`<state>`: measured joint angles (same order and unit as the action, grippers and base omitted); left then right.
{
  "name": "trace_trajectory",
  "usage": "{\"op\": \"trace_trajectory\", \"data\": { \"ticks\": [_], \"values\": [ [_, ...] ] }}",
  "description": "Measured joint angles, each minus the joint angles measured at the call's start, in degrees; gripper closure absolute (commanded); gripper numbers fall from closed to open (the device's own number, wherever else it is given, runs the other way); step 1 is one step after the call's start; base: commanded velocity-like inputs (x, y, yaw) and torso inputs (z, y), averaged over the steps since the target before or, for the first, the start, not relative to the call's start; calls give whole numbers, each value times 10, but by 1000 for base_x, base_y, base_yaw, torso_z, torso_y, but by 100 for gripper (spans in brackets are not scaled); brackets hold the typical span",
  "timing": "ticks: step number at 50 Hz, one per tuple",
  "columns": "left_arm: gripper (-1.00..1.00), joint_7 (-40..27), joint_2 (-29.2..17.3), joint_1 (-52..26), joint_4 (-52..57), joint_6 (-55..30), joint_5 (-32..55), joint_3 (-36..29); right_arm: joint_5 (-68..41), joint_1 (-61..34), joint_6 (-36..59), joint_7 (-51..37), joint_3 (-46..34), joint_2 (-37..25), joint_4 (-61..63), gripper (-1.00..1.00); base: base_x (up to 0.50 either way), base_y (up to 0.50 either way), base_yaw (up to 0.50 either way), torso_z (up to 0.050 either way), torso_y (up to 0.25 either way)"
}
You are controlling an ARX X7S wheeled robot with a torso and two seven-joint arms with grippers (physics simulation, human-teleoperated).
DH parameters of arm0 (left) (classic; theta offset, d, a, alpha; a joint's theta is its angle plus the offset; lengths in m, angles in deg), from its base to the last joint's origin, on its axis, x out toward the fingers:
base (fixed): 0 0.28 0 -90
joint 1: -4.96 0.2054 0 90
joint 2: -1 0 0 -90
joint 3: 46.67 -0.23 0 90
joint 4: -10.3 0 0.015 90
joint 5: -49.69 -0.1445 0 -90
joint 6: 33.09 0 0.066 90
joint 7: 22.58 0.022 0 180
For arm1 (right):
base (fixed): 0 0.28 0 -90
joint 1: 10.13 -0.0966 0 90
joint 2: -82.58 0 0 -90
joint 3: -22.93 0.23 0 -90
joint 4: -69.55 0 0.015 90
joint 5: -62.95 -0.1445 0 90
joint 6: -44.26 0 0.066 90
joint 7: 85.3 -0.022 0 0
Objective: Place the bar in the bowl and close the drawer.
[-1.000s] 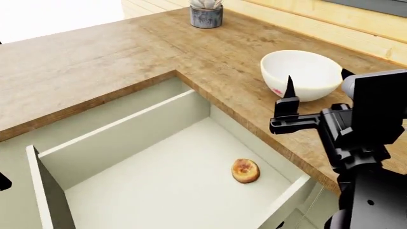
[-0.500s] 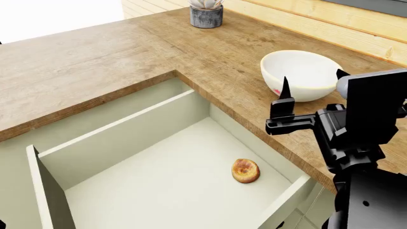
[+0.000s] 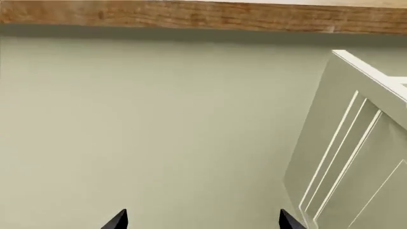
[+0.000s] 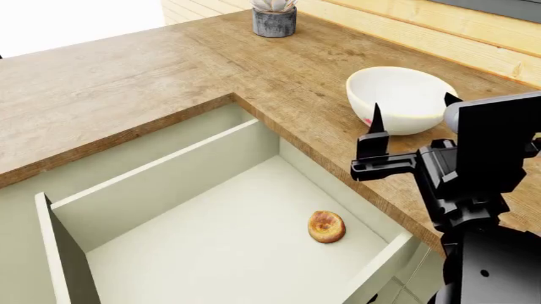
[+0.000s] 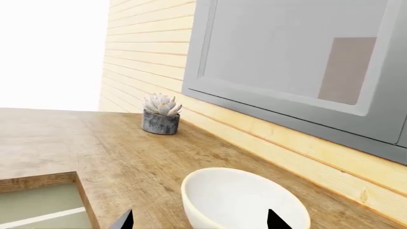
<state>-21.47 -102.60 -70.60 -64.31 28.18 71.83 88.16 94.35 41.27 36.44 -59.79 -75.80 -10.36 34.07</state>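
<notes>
On the drawer [image 4: 211, 247] floor lies the bar [image 4: 326, 226]; the bowl [image 4: 401, 98] sits on the bench [image 4: 127, 76]. Right tool [image 4: 410, 111] apart, partly hidden. Left tool [image 3: 200, 220] seemingly apart, mostly cropped.

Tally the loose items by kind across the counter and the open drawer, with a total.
Bowl: 1
Potted succulent: 1
Bar: 1, on the drawer floor
Total: 3
</notes>
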Motion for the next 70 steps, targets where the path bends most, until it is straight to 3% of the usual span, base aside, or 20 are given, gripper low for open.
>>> {"op": "trace_trajectory", "data": {
  "ticks": [44, 57, 70],
  "values": [
    [-100, 7, 19, -84, -78, 40, -93, -180, -2, 4, 18, 4, 4, -6, 28, -100, 0, 0, 0, 0, 0],
    [-100, 11, 25, -193, -118, 12, -133, -308, 9, -3, 31, 12, -2, -6, 39, -100, 0, 0, 0, 0, 0],
    [-100, 13, 40, -272, -185, 22, -160, -385, 23, -2, 33, 22, -5, -4, 43, -100, 0, 0, 0, 0, 0]
  ]
}}
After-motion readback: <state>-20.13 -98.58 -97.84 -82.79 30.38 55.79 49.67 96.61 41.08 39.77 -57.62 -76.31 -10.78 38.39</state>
